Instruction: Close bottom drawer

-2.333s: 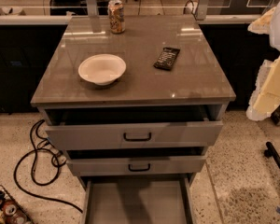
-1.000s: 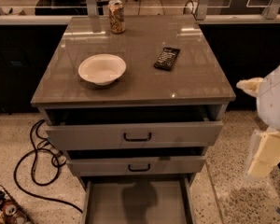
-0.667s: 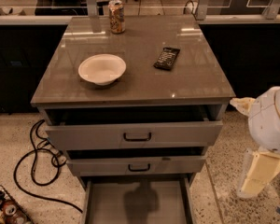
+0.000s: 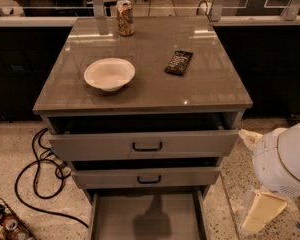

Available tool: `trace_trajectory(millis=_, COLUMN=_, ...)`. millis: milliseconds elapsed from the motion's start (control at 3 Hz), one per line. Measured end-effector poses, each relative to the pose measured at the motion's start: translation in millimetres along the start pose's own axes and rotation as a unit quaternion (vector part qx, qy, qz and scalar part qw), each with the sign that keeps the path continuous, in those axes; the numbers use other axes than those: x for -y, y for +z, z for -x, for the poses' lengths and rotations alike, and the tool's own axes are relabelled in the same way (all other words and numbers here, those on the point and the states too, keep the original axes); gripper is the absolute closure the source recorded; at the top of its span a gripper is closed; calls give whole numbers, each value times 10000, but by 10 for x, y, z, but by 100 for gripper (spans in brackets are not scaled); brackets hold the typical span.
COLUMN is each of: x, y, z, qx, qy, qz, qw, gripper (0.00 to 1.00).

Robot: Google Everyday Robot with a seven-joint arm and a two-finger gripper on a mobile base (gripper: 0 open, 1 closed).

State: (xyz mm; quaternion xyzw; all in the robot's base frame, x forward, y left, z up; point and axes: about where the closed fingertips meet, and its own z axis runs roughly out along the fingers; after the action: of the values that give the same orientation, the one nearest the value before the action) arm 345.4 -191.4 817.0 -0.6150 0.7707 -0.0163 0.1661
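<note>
Gripper (image 4: 259, 213) lower now, right of open bottom drawer (image 4: 145, 215), long axis toward camera, grip unclear

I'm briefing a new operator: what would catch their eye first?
Three grey drawers stand open, the bottom drawer pulled out furthest at the lower edge. The robot's tool hangs low at the right, beside the cabinet. On top sit a white bowl, a can and a snack bar.

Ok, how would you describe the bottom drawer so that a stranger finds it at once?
Find the grey cabinet with a white bowl on top; three drawers stand open under it. The bottom drawer is the lowest, pulled out furthest, so you look down into its inside, unlike the middle drawer and top drawer, which show black handles. The gripper hangs right of it.
</note>
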Motion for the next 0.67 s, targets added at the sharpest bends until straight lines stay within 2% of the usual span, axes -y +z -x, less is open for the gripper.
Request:
trace_trajectory(millis=333, x=-123, y=341, z=-144, qx=-85, qy=-94, qz=75, qw=9999, gripper=0)
trace_trajectory(millis=667, x=-398, y=800, z=-383, qx=-269, qy=-210, qz=218, qw=9992, gripper=0)
